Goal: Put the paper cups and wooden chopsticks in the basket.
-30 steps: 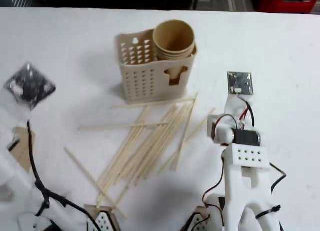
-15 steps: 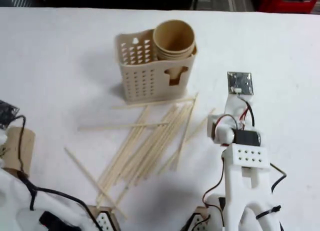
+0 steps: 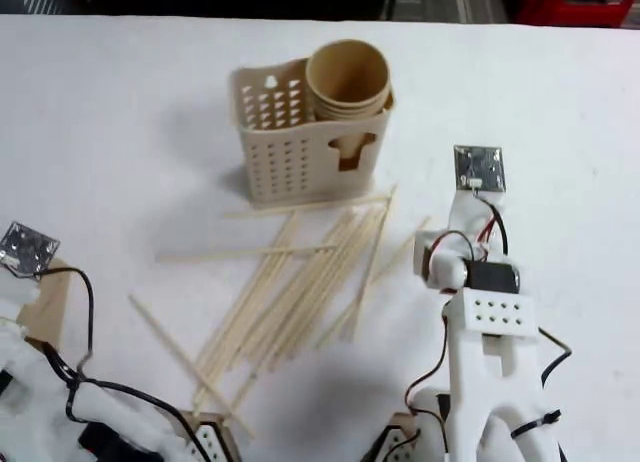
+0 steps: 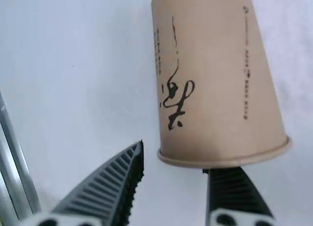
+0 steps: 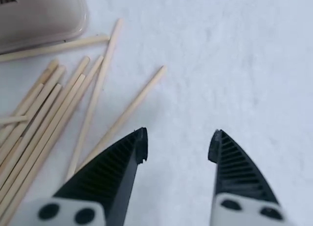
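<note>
Gaping wide, the left gripper is sitting at the rim of the paper cup, which is hiding one jaw's tip; the right gripper is standing open beside chopsticks.

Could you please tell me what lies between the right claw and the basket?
Between the right claw and the basket, loose chopsticks lie on the table; the right wrist view shows this.
</note>
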Available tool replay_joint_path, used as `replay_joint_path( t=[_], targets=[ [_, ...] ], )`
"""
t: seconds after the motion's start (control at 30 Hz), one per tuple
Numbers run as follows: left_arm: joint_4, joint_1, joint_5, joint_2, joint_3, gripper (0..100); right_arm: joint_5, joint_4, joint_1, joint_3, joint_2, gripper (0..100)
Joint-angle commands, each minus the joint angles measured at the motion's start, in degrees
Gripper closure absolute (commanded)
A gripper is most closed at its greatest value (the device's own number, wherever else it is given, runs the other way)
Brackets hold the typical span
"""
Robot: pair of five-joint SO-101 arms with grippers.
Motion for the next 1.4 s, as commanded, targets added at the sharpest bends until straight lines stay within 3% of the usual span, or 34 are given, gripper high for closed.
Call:
replay_joint_path(
  t=[0.0, 0.23, 0.4, 0.63, 0.77, 0.87, 0.97, 1.13, 1.37],
  targets=[
    [-2.1, 4.4, -19.5, -1.9, -0.2, 80, 0.0, -0.8, 0.1, -0.5, -1.5, 78.5],
    [-1.8, 10.5, -9.4, -1.9, 0.1, 80, 0.0, -0.8, 0.1, -0.5, -1.5, 78.5],
    [-1.8, 14.0, -4.8, -1.9, 0.2, 88, 0.0, -0.8, 0.1, -0.5, -1.5, 78.5],
    [-1.8, 16.9, 2.9, -1.9, 0.2, 90, 0.0, -0.8, 0.1, -0.5, -1.5, 78.5],
    [-1.8, 19.6, 6.9, -1.9, -0.3, 98, 0.0, -0.8, 0.1, -0.5, -1.5, 78.5],
    [-1.2, 20.5, 9.6, -1.9, -1.8, 98, 0.0, -0.8, 0.1, -0.5, -1.5, 78.5],
    [5.0, 20.7, 13.1, -1.9, -7.6, 98, 0.0, -0.8, 0.1, -0.5, -1.5, 78.5],
    [23.2, 23.7, 19.4, -1.5, -23.2, 98, 0.0, -0.8, 0.1, -0.5, -1.5, 78.5],
    [40.7, 36.8, 32.0, -1.4, -43.2, 98, 0.0, -0.8, 0.1, -0.5, -1.5, 78.5]
  ],
)
